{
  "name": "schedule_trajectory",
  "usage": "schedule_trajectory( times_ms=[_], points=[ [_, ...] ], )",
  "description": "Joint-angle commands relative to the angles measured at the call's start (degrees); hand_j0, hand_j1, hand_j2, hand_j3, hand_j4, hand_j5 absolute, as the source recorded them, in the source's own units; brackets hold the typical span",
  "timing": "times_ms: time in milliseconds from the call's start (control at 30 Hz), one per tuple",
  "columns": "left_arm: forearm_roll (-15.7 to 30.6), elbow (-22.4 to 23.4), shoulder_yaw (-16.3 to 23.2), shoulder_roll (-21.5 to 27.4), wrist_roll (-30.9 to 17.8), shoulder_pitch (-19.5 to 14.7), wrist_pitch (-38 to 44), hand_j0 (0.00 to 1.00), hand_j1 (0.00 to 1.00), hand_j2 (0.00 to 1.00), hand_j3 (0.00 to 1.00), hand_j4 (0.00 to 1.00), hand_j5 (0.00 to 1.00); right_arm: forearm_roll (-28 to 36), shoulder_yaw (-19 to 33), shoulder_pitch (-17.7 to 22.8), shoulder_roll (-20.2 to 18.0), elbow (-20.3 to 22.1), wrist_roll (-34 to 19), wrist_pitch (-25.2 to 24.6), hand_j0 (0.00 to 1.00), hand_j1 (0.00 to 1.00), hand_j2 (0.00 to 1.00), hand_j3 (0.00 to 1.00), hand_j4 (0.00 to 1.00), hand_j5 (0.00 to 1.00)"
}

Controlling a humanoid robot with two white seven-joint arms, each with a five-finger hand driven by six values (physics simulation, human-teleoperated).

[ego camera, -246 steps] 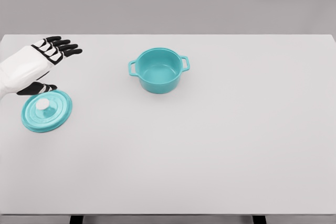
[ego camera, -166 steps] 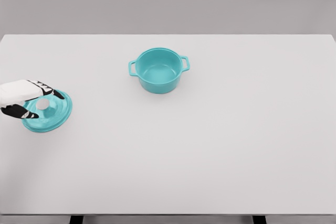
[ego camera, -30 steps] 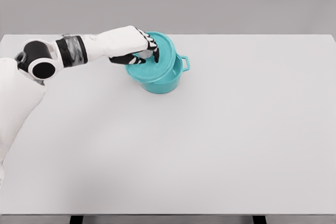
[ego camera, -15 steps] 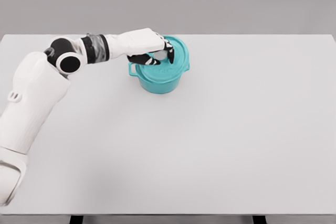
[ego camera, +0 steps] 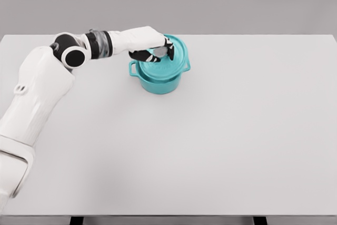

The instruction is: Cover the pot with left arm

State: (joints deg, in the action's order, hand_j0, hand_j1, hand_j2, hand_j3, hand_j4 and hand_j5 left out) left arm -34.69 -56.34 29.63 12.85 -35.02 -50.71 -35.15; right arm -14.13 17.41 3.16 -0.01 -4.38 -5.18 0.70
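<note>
Your left hand [ego camera: 157, 51] pinches the knob of the teal lid [ego camera: 171, 56], which sits over the pot [ego camera: 158, 80] near the back of the desk [ego camera: 237, 130]. It looks tilted, not fully seated; judging by this, you have still to settle it before you let go and pull away.

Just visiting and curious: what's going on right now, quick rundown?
Left hand fingers shut on lid knob. Lid over teal pot, looks tilted, not fully seated. Right arm out of view. Nothing in the way on table.

teal pot [ego camera: 158, 81]; teal lid [ego camera: 169, 61]; white table [ego camera: 221, 140]
</note>
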Motion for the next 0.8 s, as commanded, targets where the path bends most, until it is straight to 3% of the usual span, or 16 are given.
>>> schedule_trajectory(
  times_ms=[0, 433, 767],
  points=[
    [0.33, 1.76, -0.10, -0.19, 0.02, -0.09, 0.15, 0.51, 0.51, 0.51, 0.51, 0.51, 0.51, -0.02, -0.01, 0.00, 0.01, 0.07, -0.01, 0.00, 1.00, 1.00, 1.00, 1.00, 1.00, 1.00],
    [0.06, 4.31, -0.01, -1.33, 0.02, -0.27, 0.15, 0.54, 0.54, 0.54, 0.54, 0.54, 0.54, 0.07, -0.01, 0.00, 0.01, -0.02, -0.01, 0.00, 1.00, 1.00, 1.00, 1.00, 1.00, 1.00],
    [0.06, 4.31, -0.01, -1.24, 0.02, -0.35, 0.15, 0.63, 0.63, 0.63, 0.63, 0.63, 0.63, 0.07, -0.01, 0.00, 0.01, -0.02, -0.01, 0.00, 1.00, 1.00, 1.00, 1.00, 1.00, 1.00]
  ],
)
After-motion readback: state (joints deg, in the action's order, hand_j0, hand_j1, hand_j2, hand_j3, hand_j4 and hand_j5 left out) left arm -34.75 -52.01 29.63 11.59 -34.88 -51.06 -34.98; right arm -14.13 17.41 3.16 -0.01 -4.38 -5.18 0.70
